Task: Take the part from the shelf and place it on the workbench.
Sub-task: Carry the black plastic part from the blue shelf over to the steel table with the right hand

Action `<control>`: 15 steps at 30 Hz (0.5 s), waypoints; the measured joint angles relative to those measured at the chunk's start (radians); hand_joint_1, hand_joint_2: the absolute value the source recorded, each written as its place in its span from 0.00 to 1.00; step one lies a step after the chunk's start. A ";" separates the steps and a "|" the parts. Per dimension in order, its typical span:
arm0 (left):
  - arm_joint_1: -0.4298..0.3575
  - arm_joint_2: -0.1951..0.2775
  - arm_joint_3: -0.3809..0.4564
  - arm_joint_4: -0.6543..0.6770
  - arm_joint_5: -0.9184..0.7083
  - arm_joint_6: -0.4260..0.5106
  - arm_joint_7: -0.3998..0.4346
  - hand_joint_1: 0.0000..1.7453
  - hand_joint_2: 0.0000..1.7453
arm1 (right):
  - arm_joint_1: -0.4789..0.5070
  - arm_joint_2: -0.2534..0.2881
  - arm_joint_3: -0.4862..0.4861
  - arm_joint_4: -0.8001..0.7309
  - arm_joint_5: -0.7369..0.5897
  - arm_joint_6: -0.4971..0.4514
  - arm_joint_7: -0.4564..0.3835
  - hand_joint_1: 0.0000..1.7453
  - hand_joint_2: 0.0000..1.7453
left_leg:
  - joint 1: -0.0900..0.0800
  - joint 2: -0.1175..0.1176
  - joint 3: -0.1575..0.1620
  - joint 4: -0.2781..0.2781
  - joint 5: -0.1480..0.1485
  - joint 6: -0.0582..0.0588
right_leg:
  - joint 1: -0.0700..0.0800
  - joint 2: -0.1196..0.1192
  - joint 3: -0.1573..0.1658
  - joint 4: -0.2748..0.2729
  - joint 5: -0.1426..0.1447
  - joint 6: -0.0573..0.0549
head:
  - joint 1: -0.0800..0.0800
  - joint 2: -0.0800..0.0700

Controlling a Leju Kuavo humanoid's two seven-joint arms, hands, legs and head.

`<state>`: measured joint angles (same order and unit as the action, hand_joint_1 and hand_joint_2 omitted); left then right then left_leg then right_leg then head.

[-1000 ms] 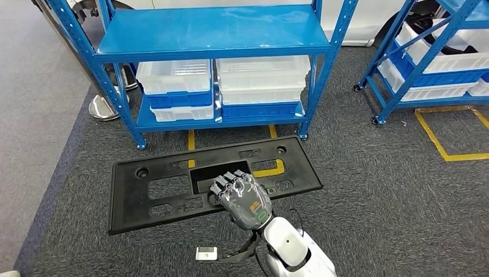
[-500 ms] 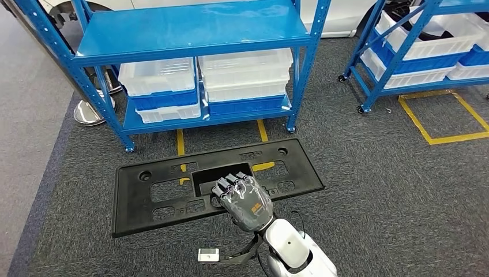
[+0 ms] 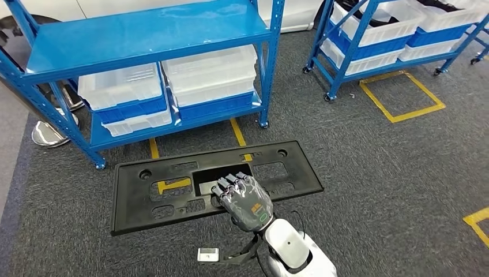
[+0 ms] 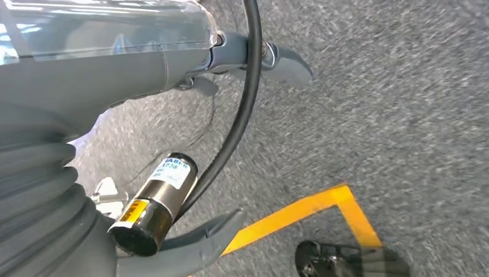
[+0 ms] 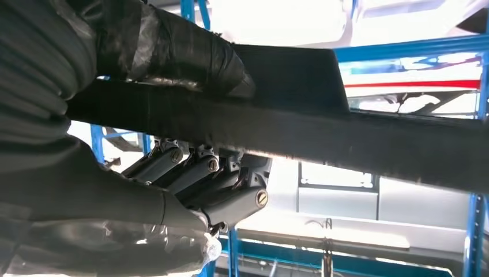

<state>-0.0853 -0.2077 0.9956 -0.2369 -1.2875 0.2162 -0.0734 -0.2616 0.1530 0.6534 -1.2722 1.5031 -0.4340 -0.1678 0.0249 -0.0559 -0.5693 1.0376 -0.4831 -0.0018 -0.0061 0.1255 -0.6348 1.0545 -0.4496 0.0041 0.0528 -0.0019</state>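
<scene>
- Black part (image 3: 213, 182) stays clamped in the right hand (image 3: 242, 199), fingers curled through its central opening.
- Shelf (image 3: 150, 34) slides leftward: the robot is turning away, workbench unseen.
- Left hand's (image 4: 86, 173) fingers: open, empty.

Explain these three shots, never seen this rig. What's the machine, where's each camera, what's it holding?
It is a two-legged humanoid robot with two arms. The head view looks forward and down: its right hand grips a long flat black plastic panel with cut-outs, carried above grey carpet. Ahead stands a blue shelf rack holding white bins. The right wrist view sits just behind that hand, its fingers wrapped around the panel edge. The left wrist view looks down at carpet and yellow floor tape; the left hand is open.
</scene>
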 joint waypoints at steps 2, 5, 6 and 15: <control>-0.001 -0.001 0.001 -0.001 -0.004 0.000 -0.002 0.00 1.00 | -0.001 -0.003 -0.005 -0.003 0.004 0.000 0.003 0.95 1.00 | 0.003 0.026 0.002 -0.009 0.007 0.015 | 0.003 -0.042 -0.021 0.041 -0.027 0.011 | 0.005 0.000; 0.001 -0.001 0.005 -0.002 -0.012 0.000 -0.005 0.00 1.00 | -0.007 -0.006 -0.011 -0.009 0.009 0.000 0.007 0.95 1.00 | -0.001 0.066 0.000 -0.012 0.010 0.025 | 0.000 -0.111 -0.103 0.215 -0.112 0.023 | 0.010 0.000; 0.002 -0.001 0.006 -0.002 -0.013 0.000 -0.005 0.00 1.00 | -0.007 -0.007 -0.012 -0.010 0.012 0.000 0.009 0.95 1.00 | -0.002 0.081 -0.001 -0.012 0.010 0.025 | -0.001 -0.117 -0.120 0.253 -0.122 0.025 | 0.010 0.000; -0.003 -0.004 0.012 -0.002 -0.015 -0.001 -0.006 0.00 1.00 | -0.013 -0.014 -0.022 -0.017 0.027 0.001 0.018 0.95 1.00 | -0.013 0.173 0.012 -0.014 0.000 -0.001 | 0.022 -0.166 0.030 -0.028 -0.008 -0.019 | 0.010 0.000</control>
<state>-0.0884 -0.2112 1.0073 -0.2384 -1.3024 0.2156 -0.0793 -0.2745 0.1391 0.6311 -1.2888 1.5299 -0.4333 -0.1499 0.0120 0.1166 -0.5574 1.0232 -0.4832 -0.0030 0.0156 -0.0403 -0.6051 1.0269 -0.4579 -0.0149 0.0629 -0.0019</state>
